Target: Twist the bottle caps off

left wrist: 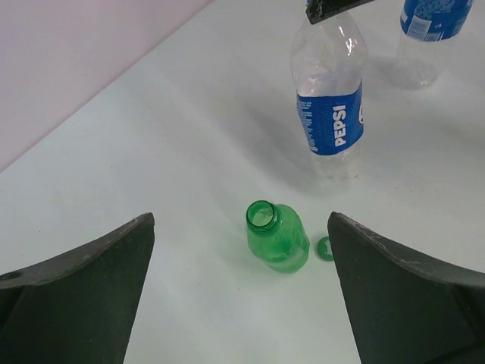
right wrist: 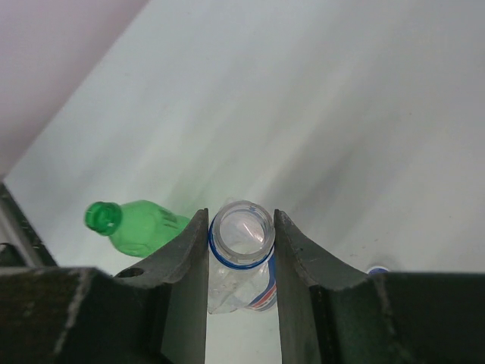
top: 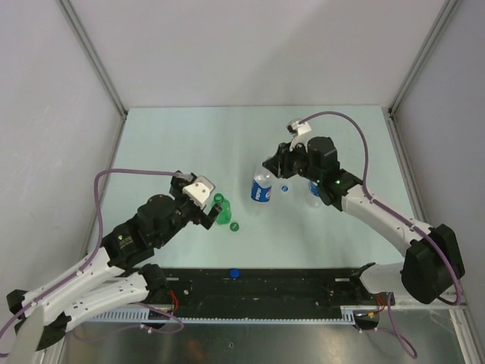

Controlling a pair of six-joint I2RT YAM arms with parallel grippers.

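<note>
- Right gripper (right wrist: 241, 215): closed to a narrow gap on the bare neck of the clear plastic bottle with the blue Pepsi label (left wrist: 330, 114), one finger on each side just under the open mouth. Bottle upright near the middle of the pale bench (top: 189, 144).
- No cap on that bottle. Small round blue plastic cap (top: 285, 189) lying on the bench just to its right, apart from it.
- Left gripper (left wrist: 241, 227): spread fully wide, holding nothing, hovering just left of the small all-green plastic bottle (left wrist: 279, 243), which sits ahead of the open fingers, ungripped.
- Green bottle upright, left of the bench's middle and toward the near edge, mouth open. Small round green plastic cap (left wrist: 325, 249) flat on the bench just beside its base.
- Second clear plastic bottle with a blue label (left wrist: 428, 38): right of the bench's middle, largely hidden behind the right arm from above and cut off at the top in the left wrist view. Cannot tell whether capped.
- Step in hand, as a judgement: two of three caps off, the right gripper merely steadying an opened bottle, the last bottle probably next.
- Next move, as a judgement: release the open neck without tipping what looks like a light, empty bottle. Then brace the third bottle's body with one gripper and close the other squarely on its cap, if present, for turning.
</note>
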